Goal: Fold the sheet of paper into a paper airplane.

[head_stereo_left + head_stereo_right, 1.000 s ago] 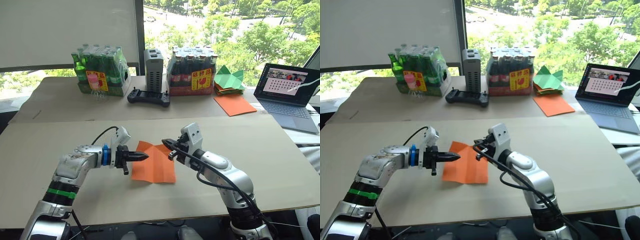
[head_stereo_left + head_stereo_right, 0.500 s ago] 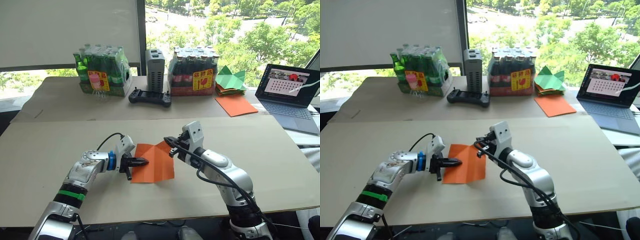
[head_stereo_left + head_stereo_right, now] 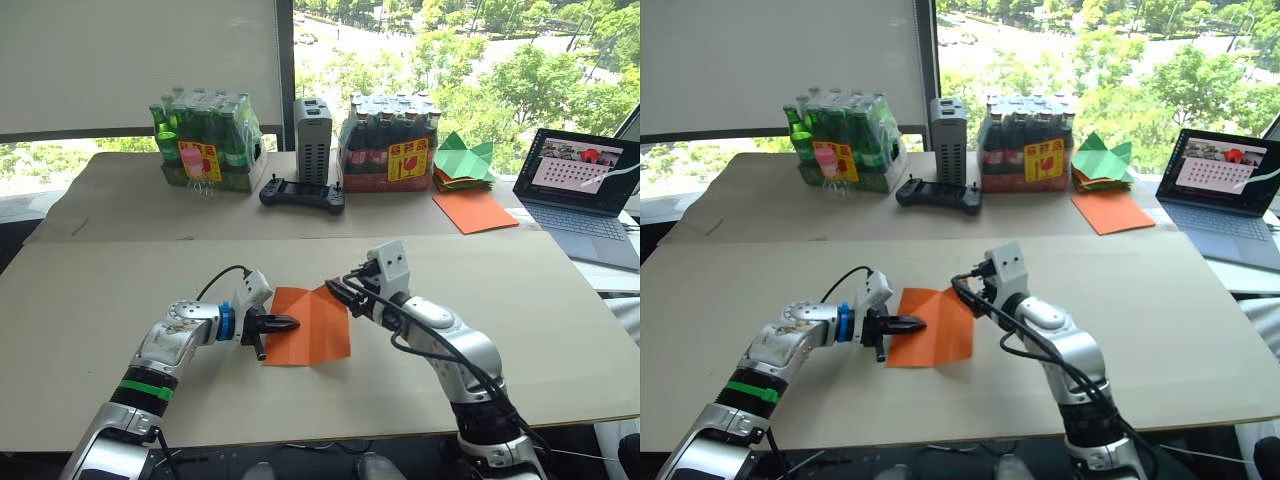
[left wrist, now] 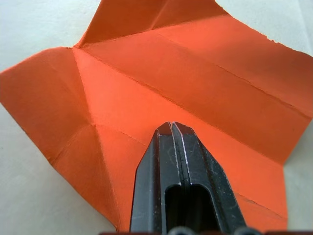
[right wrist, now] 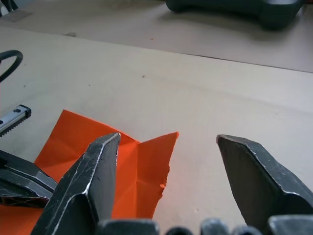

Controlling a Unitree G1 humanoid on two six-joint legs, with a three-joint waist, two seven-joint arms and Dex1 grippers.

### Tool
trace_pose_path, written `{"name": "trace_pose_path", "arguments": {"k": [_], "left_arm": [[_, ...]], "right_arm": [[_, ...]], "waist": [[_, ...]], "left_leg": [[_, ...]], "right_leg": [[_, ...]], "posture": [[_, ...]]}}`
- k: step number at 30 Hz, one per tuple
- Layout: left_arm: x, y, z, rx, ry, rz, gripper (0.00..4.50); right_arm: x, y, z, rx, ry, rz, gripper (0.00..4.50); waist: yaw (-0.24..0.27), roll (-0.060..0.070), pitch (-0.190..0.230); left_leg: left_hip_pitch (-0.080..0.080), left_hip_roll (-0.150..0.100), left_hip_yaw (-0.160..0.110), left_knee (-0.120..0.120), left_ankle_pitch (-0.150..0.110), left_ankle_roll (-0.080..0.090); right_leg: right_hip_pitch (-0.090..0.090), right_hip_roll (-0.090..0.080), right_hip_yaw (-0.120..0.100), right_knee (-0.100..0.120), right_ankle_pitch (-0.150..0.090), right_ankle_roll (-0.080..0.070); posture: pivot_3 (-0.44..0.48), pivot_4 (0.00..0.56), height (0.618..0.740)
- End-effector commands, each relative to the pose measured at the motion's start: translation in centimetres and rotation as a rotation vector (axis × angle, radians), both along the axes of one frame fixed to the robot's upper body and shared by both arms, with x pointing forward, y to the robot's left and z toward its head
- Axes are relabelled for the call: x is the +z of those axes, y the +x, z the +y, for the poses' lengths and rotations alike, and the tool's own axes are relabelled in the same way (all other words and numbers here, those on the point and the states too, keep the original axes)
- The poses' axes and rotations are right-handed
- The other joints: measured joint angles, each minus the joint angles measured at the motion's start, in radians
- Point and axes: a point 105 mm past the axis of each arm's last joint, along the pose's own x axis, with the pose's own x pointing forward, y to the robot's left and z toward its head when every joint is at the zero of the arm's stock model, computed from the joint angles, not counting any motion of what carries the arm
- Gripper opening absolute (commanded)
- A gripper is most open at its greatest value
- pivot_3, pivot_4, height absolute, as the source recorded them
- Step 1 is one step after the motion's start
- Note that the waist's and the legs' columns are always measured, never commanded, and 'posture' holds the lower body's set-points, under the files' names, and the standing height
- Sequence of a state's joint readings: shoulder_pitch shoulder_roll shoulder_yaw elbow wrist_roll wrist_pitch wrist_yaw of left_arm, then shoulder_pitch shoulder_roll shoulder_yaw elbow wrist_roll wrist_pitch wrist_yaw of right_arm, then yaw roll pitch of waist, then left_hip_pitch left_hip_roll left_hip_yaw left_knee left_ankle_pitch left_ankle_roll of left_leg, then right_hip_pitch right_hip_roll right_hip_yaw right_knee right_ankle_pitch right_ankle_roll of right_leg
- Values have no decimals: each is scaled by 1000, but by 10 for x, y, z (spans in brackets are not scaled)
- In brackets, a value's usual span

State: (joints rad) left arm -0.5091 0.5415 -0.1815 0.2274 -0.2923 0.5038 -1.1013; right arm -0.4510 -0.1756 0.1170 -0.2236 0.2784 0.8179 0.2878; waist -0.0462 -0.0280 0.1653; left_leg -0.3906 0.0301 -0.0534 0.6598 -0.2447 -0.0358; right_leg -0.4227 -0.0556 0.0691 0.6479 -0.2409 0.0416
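Since one second ago the left arm has lowered toward the worktop, and its end effector (image 3: 283, 323), fingers pressed together with nothing between them, now rests its tip on the left part of the thin bright-orange creased sheet of paper (image 3: 312, 328). The right end effector (image 3: 335, 291) has shifted slightly and hangs with fingers spread wide at the sheet's far right corner, where a flap stands raised from the pale worktop (image 3: 520, 300). The sheet lies near the worktop's middle, between the two end effectors, partly folded: the left wrist view shows a long centre crease and diagonal creases meeting at a point. The raised corner lies directly ahead of the right end effector, just beside its left finger (image 5: 90, 181) in the right wrist view. The right arm is therefore the better placed to take that flap while the left pins the sheet.
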Motion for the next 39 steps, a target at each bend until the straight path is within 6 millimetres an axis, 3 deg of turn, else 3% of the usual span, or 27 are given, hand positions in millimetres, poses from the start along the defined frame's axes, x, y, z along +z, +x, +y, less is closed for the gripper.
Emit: {"name": "trace_pose_path", "arguments": {"k": [1,12,15,22,23,27,33,39], "left_arm": [[-4,-4,-1,-8,21,10,0],[-4,-4,4,12,29,14,0],[-4,-4,4,16,28,14,0],[-3,-3,5,23,27,11,0],[-3,-3,5,24,26,11,0],[-2,-2,6,28,24,10,0],[-2,0,6,38,21,7,0],[-1,2,6,45,21,3,0]], "right_arm": [[3,1,3,-3,-7,-11,3336],[-1,2,9,7,3,17,3336],[-1,1,11,21,-6,10,2599],[-2,-1,14,45,-18,13,172],[-2,-1,15,50,-28,9,78],[0,-4,17,78,-91,-43,78],[8,-11,28,181,-295,-253,78],[-2,-25,41,324,-492,-425,78]], "waist": [[0,0,0],[-2,0,0],[-2,0,0],[-2,0,0],[-2,0,0],[-2,0,0],[-2,0,0],[-2,0,0]], "left_leg": [[0,0,0,0,0,0],[0,0,0,0,0,0],[0,0,0,0,0,0],[0,0,0,0,0,0],[0,0,0,0,0,0],[0,0,0,0,0,0],[0,0,0,0,0,0],[1,0,0,0,0,0]], "right_leg": [[0,0,0,0,0,0],[0,0,0,0,0,0],[0,0,0,0,0,0],[0,0,0,0,0,0],[0,0,0,0,0,0],[0,0,0,0,0,0],[0,0,0,0,0,0],[0,0,0,0,0,0]], "posture": [[0,150,740],[0,150,740],[0,150,740],[0,150,740],[0,150,740],[0,150,740],[0,150,740],[0,150,740]]}}
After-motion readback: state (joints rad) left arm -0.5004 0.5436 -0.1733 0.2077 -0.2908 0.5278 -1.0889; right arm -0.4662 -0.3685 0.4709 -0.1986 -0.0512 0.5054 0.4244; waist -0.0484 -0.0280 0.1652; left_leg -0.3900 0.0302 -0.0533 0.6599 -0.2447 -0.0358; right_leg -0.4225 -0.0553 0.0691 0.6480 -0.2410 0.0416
